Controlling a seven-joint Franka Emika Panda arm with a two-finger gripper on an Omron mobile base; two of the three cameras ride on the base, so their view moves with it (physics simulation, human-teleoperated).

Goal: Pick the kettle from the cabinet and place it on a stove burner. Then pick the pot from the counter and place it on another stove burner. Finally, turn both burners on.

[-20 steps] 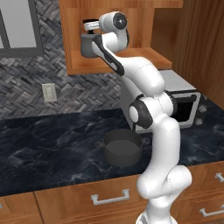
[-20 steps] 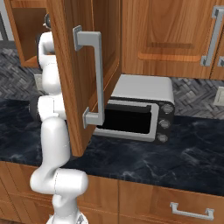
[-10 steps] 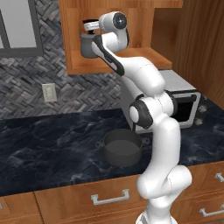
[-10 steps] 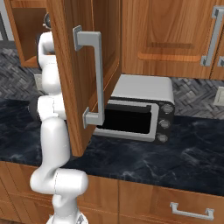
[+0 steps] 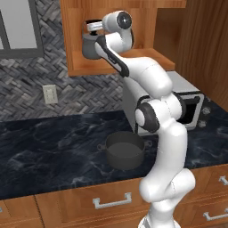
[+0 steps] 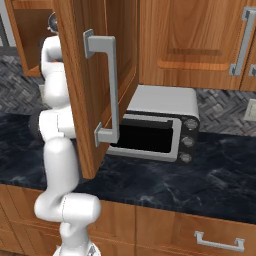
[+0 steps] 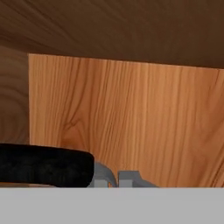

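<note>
**Gripper clamped at the kettle inside the cabinet niche**

In the hand view the gripper (image 7: 113,179) has its jaws nearly together just beside the kettle's black handle (image 7: 43,165), with the cabinet (image 7: 131,118) back wall beyond. From the left base view the kettle (image 5: 90,46) sits below the gripper, on the shelf. The pot (image 5: 125,150) sits far below on the surface (image 5: 49,147). The right base view adds the open door (image 6: 95,85) and a toaster oven (image 6: 157,125). The arm has moved slightly since a second ago.
</note>
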